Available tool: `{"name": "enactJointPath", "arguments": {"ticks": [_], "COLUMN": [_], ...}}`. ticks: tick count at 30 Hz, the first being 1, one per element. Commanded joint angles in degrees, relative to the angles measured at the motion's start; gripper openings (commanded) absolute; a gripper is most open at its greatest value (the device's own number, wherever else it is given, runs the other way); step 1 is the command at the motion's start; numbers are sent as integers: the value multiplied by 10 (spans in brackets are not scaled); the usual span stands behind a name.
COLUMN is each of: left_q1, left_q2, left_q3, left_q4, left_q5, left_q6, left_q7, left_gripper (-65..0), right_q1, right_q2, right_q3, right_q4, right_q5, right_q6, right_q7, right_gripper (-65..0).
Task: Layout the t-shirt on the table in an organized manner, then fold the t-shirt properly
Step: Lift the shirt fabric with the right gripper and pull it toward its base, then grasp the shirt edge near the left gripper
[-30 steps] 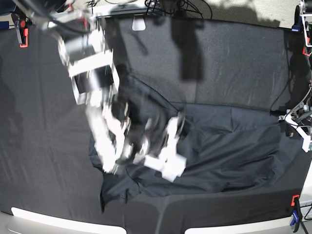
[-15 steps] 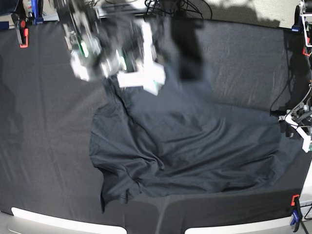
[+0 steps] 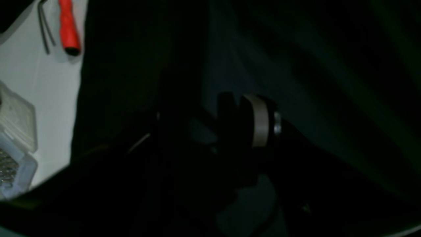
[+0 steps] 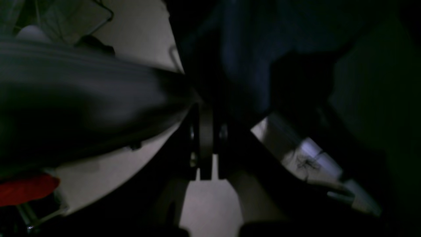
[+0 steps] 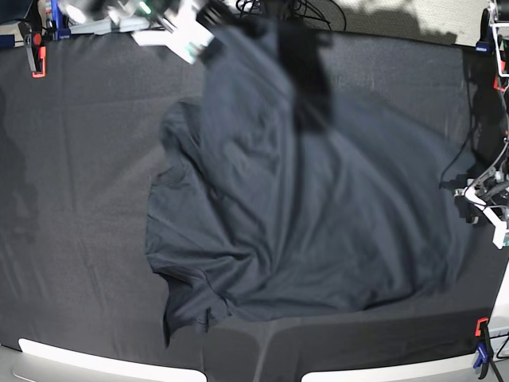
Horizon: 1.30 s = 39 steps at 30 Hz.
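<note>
The right gripper [image 5: 208, 25] is up at the far edge of the table [image 5: 71, 199], its fingers [image 4: 205, 131] pinched shut on a bunch of the t-shirt [image 5: 318, 231], and the dark slate-blue cloth fans out from that pinch across the middle of the black table cover. The near hem lies rumpled close to the front rim, with a curled flap at the near-left corner. The left gripper [image 3: 230, 131] sits low at the side of the table by the shirt's edge; its fingers look spread, though that view is too dark to be sure, and I see no cloth between them.

This looks like the spreading-out stage, well short of any fold. To do it well, I'd say the pull should stay slow and level, so the cloth slides flat rather than lifting and bunching. The free gripper would do best pinning or taking the opposite edge, so the tension runs straight through the body. That curled corner by the front will likely need its own tug. A red clamp [image 5: 480, 326] sits near the shirt's right edge, so snagging there is a risk.
</note>
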Motion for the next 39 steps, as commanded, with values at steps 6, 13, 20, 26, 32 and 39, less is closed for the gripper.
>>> {"name": "enactJointPath", "arguments": {"ticks": [6,13,20,26,32,39], "left_q1": [-12,-12,-11,39,111,160], "left_q2": [-13,-22,-55,-72,-71,-70], "left_q3": [-5,-5,-5,-5,-17,-115], "left_q4": [9,9,9,9,8,8], "left_q5": [-1,-2,-4,-74,-22,-30], "left_q6": [2,2,-25,-86,-85,-83], "left_q7": [-13,-13,17,83,61,63], "left_gripper": [-374,-374,-374,-374,-370,-370], "right_q1": [-71,-97,-95,-94,-92,-68], "right_q2": [2,2,2,2,2,2], "right_q3": [94,195,250,250,250,250], "right_q4": [11,11,11,11,11,11], "right_q5": [9,89,144,143,143,144], "right_q6": [3,3,3,3,3,3], "right_q7": [9,-3,-8,-9,-9,-17], "right_gripper": [-650,-650,-650,-650,-650,-650]}}
